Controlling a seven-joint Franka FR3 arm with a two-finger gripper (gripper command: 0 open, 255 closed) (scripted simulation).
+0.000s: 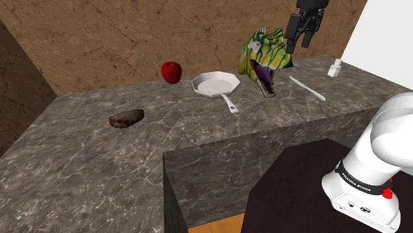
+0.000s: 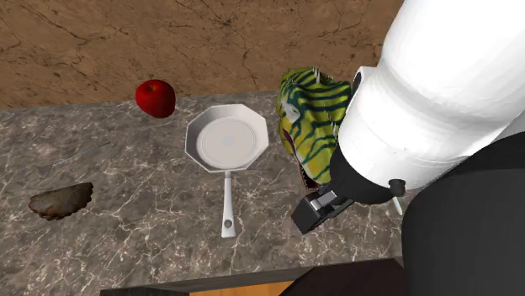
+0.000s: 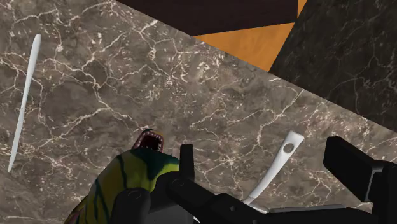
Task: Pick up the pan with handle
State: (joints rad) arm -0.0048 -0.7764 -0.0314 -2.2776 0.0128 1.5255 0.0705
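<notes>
A white octagonal pan lies flat on the dark marble counter, its long handle pointing toward the counter's front edge. My black gripper hangs high above the counter, up and to the shoulder view's right of the pan, over a green and yellow striped dinosaur head. In the wrist view my gripper is open, its fingers wide apart with nothing between them. Far below them shows the end of the pan handle, with the dinosaur head beside it.
A red apple sits to the left of the pan at the brown wall. A brown lumpy piece lies further along. A white slim utensil and a small white bottle lie beyond the dinosaur head.
</notes>
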